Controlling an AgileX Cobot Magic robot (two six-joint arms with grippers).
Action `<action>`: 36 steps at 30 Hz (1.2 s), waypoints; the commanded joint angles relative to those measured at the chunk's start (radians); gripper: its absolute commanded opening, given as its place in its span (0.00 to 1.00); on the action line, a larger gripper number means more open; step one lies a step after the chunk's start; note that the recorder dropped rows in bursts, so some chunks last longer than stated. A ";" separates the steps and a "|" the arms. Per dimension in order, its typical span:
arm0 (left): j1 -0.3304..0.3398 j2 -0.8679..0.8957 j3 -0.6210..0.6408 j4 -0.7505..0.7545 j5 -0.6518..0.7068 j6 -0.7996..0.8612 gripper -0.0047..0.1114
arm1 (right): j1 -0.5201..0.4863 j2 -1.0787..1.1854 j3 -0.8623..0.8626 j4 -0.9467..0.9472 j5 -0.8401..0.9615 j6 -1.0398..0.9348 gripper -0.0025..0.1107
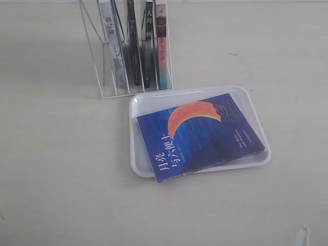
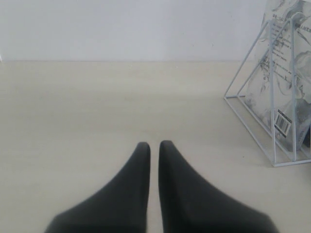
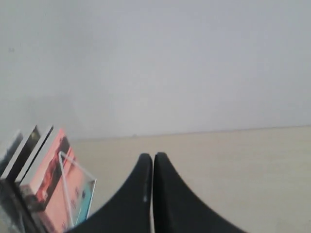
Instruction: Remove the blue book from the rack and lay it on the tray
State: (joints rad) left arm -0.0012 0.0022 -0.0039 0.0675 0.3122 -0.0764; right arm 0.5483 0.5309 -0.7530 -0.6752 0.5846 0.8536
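**Blue book flat on the tray, both pincers closed on nothing**

Lying face up in the plain white rectangular plastic tray (image 1: 245, 100) with rounded corners and a low rim: the thin blue paperback book (image 1: 202, 136), orange crescent and white Chinese title uppermost. Sits askew to the tray's sides, with the near-left corner poking out over the front rim. Out of the white wire book rack (image 1: 102, 77), well clear of any gripper.

Just behind the tray's far-left corner on the pale beige tabletop (image 1: 61, 154), the rack, with four books upright in its slots: a grey-white spine (image 1: 114, 46), a black spine (image 1: 133, 43), another dark spine (image 1: 148, 41) and a pink-and-teal spine (image 1: 162, 46).

Left gripper (image 2: 154, 145): black fingers drawn together, only a thin slit between the tips, nothing gripped, low over bare tabletop with the rack off to the right.

Right gripper (image 3: 152, 158): tips pressed together, nothing between them, well away from the racked books, the pink cover nearest.
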 commanded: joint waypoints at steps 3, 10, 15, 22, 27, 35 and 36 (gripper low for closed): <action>-0.010 -0.002 0.004 0.002 -0.006 0.002 0.09 | -0.233 -0.276 0.171 0.002 -0.124 0.016 0.02; -0.010 -0.002 0.004 0.002 -0.006 0.002 0.09 | -0.262 -0.379 0.195 -0.009 -0.109 -0.005 0.02; -0.010 -0.002 0.004 0.002 -0.006 0.002 0.09 | -0.260 -0.381 0.195 -0.007 -0.110 -0.086 0.02; -0.010 -0.002 0.004 0.002 -0.006 0.002 0.09 | -0.260 -0.381 0.239 0.002 -0.129 -0.137 0.02; -0.010 -0.002 0.004 0.002 -0.006 0.002 0.09 | -0.260 -0.381 0.310 0.169 -0.143 -0.246 0.02; -0.010 -0.002 0.004 0.002 -0.006 0.002 0.09 | -0.260 -0.381 0.436 0.524 -0.343 -0.734 0.02; -0.010 -0.002 0.004 0.002 -0.006 0.002 0.09 | -0.260 -0.381 0.446 0.570 -0.356 -0.797 0.02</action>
State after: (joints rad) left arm -0.0012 0.0022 -0.0039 0.0675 0.3122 -0.0764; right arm 0.2904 0.1542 -0.3381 -0.2381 0.3010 0.2501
